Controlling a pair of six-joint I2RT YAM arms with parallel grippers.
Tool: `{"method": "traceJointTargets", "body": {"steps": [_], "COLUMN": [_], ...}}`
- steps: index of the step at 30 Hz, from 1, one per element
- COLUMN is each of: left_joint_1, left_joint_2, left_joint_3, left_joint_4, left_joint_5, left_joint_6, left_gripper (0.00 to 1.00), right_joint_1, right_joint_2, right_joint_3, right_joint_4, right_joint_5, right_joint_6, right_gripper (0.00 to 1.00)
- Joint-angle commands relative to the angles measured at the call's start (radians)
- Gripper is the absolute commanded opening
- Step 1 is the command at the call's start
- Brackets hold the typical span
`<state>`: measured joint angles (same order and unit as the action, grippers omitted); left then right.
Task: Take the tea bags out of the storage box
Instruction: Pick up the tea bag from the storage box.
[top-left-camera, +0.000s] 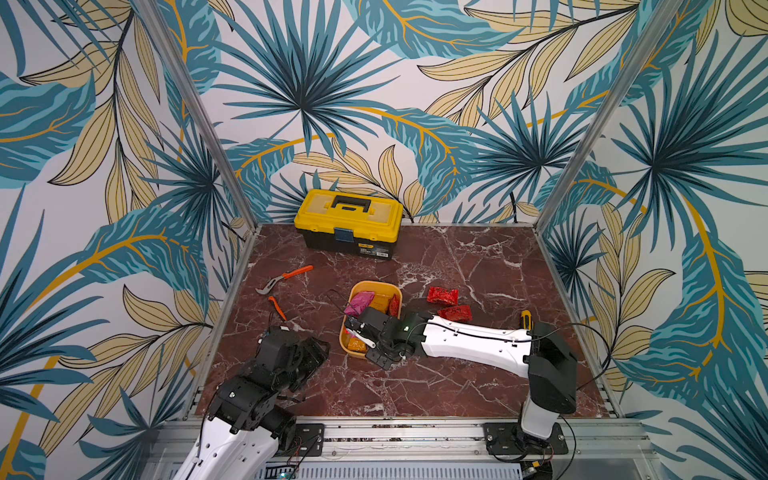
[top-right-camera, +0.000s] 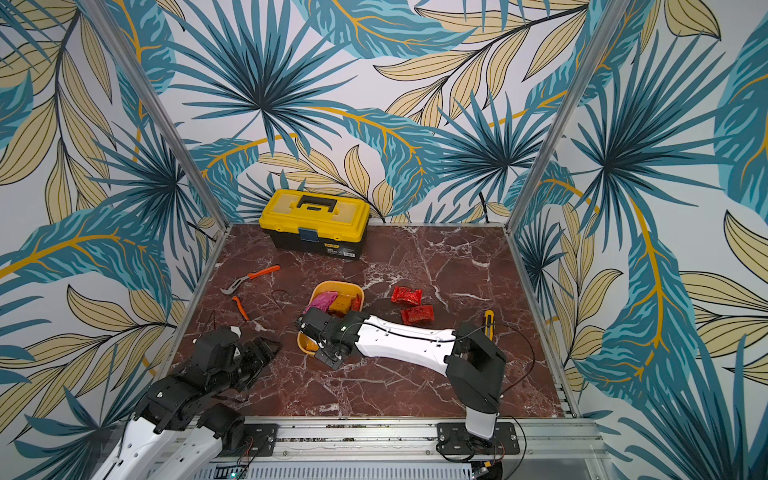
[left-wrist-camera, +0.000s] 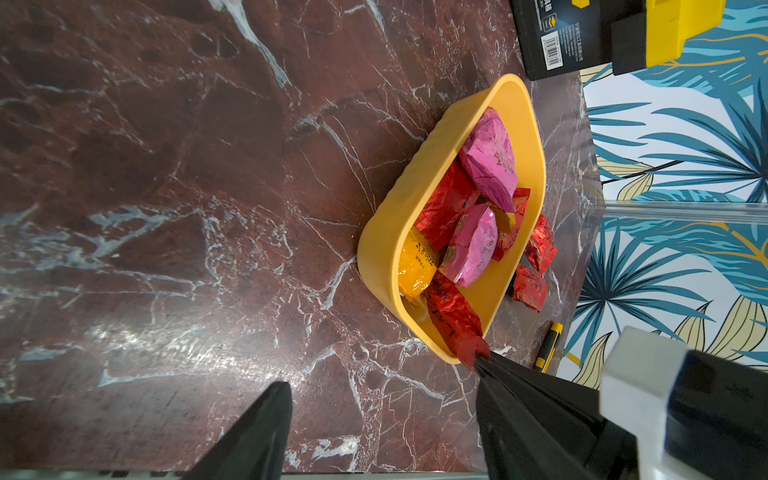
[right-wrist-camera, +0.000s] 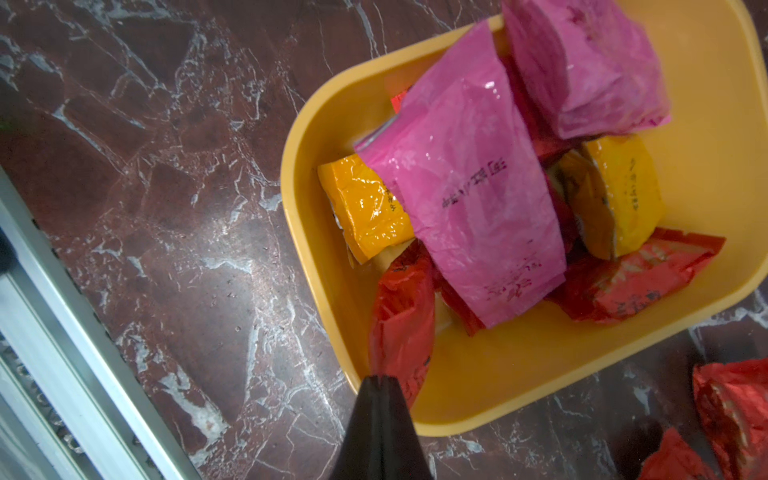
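Worktop (top-left-camera: 436, 374) of dark red marble-look slab, veined white, enclosed by walls papered in teal and cream palm leaves; item 1, right tool (right-wrist-camera: 380, 384), jaws clenched flat together on the crimped end of a red tea bag (right-wrist-camera: 401, 324), the pinch sitting at the rim of the storage box (right-wrist-camera: 540, 374) at the end nearest the tool, a thin edge grip that looks suited to a limp foil sachet lying low against the wall; item 2, storage box, shallow yellow-orange tub directly under and ahead of that tool, the other tea bags heaped inside: two magenta ones (right-wrist-camera: 478, 187) propped on top just beyond the held bag, two orange-yellow ones (right-wrist-camera: 365, 208) partly beneath them, further red ones at the bottom; item 3, two loose red tea bags (top-left-camera: 442, 296) lying on the worktop beside the right tool's forearm, apart from the box, apparently the drop spot, so the task reads as only begun, with most of the stock yet to come out; item 4, left tool (left-wrist-camera: 380, 395), jaws released wide and holding nothing, parked off the box's other long side, near but not touching, probably kept clear so the arms do not cross; item 5, yellow-lidded toolbox (top-left-camera: 348, 220), well beyond both tools at the back wall, and orange-handled pliers (top-left-camera: 286, 276) beyond the left tool, neither involved
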<state>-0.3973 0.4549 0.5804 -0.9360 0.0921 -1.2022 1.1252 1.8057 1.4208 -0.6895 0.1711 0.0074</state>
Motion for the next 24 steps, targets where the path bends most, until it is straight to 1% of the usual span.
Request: {"method": "traceJointTargets", "body": {"steps": [1,7,11,15,19,21,24], "left_joint_1": [0.007,0.008,0.008,0.001,-0.057,-0.096,-0.168], "left_joint_2": [-0.007,0.044,0.142,0.273,0.375,0.432,0.525], "left_joint_3": [0.021,0.060,0.112,0.190,0.252,0.281,0.324], "left_joint_4": [-0.002,0.057,0.111,0.154,0.227,0.261,0.331], "left_joint_5": [-0.014,0.000,0.031,0.105,0.107,0.100,0.096], "left_joint_6": [0.001,0.023,0.058,0.102,0.110,0.108,0.098], "left_gripper": [0.76,0.75,0.74,0.72,0.71,0.71,0.71], "right_joint_1": [0.012,0.013,0.012,-0.001,-0.048,-0.092,-0.184], "right_joint_2": [-0.039,-0.141,-0.257,-0.361,-0.456,-0.505,-0.581], "right_joint_3": [0.021,0.018,-0.026,-0.063,-0.111,-0.140,-0.193], "right_joint_4": [-0.040,-0.071,-0.064,-0.055,-0.028,-0.014,0.013], "right_joint_5": [-0.021,0.012,0.027,0.049,0.109,0.134,0.139], "right_joint_6": [-0.002,0.021,0.049,0.083,0.131,0.165,0.220], "right_gripper": [0.00,0.00,0.00,0.00,0.00,0.00,0.00]}}
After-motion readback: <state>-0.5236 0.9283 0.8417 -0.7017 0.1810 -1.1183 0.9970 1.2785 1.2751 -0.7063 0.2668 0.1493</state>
